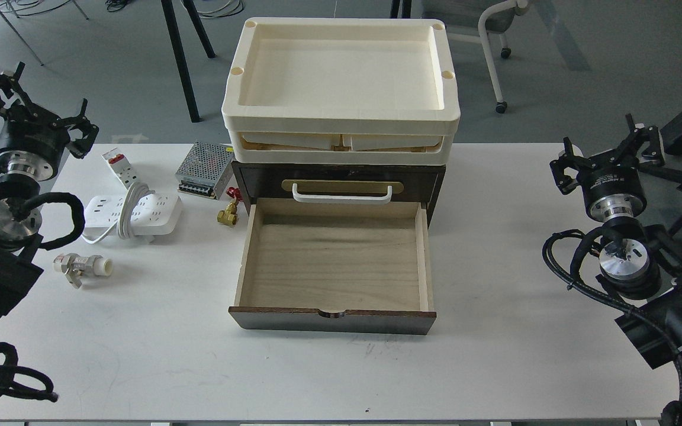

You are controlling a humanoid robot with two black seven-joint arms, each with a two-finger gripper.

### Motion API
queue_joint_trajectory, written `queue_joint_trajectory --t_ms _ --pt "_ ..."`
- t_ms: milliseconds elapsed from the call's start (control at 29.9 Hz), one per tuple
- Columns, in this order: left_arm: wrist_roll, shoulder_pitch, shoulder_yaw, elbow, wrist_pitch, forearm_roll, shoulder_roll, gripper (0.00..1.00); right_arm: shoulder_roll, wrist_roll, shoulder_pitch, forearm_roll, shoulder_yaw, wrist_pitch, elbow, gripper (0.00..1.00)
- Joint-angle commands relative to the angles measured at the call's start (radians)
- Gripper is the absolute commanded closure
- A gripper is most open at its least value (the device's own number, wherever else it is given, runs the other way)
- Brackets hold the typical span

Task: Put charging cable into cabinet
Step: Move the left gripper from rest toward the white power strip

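Note:
The charging cable [160, 208], a flat white power strip with its thick cord looped around the middle, lies on the table left of the cabinet. The cabinet [258, 177] is dark brown. Its lower drawer [332, 321] is pulled out toward me, showing a bare light wood bottom. The upper drawer, with its white handle [342, 195], is closed. My left gripper [36, 109] hovers open at the table's far left, above and left of the cable, with nothing in it. At the far right my right gripper [607, 152] is open and holds nothing, well apart from the cabinet.
Cream trays [341, 127] are stacked on the cabinet. A white-and-red breaker block [121, 164] lies behind the cable; a perforated metal box [205, 168] and a brass valve [227, 214] lie between cable and cabinet. A white plastic valve [83, 268] lies nearer me on the left.

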Motion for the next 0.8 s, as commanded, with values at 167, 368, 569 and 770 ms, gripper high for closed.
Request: queue_joint_trajectory --t_ms 167,368,569,770 --pt "0.0 -0.016 0.002 0.0 0.0 -0.002 0.013 0.0 0.0 0.001 0.001 -0.005 0.0 0.0 -0.002 0.0" --pt "0.014 -0.011 0.01 -0.075 0.0 0.008 0.119 0.0 0.001 0.001 0.001 -0.004 0.001 -0.002 0.0 0.0" --pt "0.007 -0.056 0.099 -0.118 0.0 0.163 0.27 0.01 0.001 0.001 0.001 -0.004 0.001 -0.003 0.001 0.0" --pt "-0.01 -0.117 0.129 -0.248 0.0 0.441 0.401 0.03 0.001 0.001 -0.001 -0.005 0.0 -0.002 0.003 0.0"
